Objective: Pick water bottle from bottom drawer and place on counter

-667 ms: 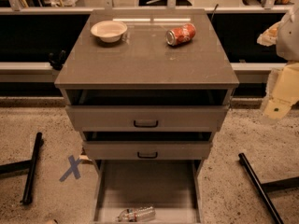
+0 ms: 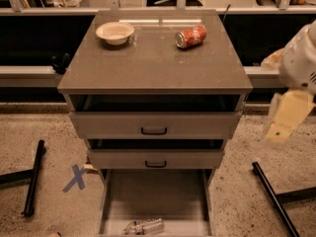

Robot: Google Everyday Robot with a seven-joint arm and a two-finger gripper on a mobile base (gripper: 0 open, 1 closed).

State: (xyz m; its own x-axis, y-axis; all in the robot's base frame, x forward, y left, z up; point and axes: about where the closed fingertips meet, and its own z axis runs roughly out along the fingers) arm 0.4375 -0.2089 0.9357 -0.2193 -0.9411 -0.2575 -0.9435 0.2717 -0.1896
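Risk 1: the bottle (image 2: 144, 226) lies on its side on the floor of the bottom drawer (image 2: 155, 196), at the front edge and just behind the front wall; a round, smooth body in this position is likely to roll or slip if it is pushed before it is gripped, and the nearby wall leaves little room on that side. Risk 2: the top drawer (image 2: 197, 125) and the middle drawer (image 2: 192, 158) both stand partly pulled out above the bottom drawer, so a descent too close to the cabinet is likely to strike their fronts; approach from the front, over the open part of the bottom drawer. Risk 3: on the counter (image 2: 153, 63) a bowl (image 2: 115, 32) sits near the back left corner and a can (image 2: 191, 36) lies on its side toward the back right; a knock would probably set the can rolling, so the bare front half is the safer place for the bottle. Tool state: the gripper (image 2: 286, 117) hangs in the air off the right edge of the counter, at about the height of the top drawer and outside the cabinet; it holds nothing visible, and it is fully open. Relative position: the bottle is well apart from the gripper, far below it and toward the left of the view, with the two drawer fronts between the two heights
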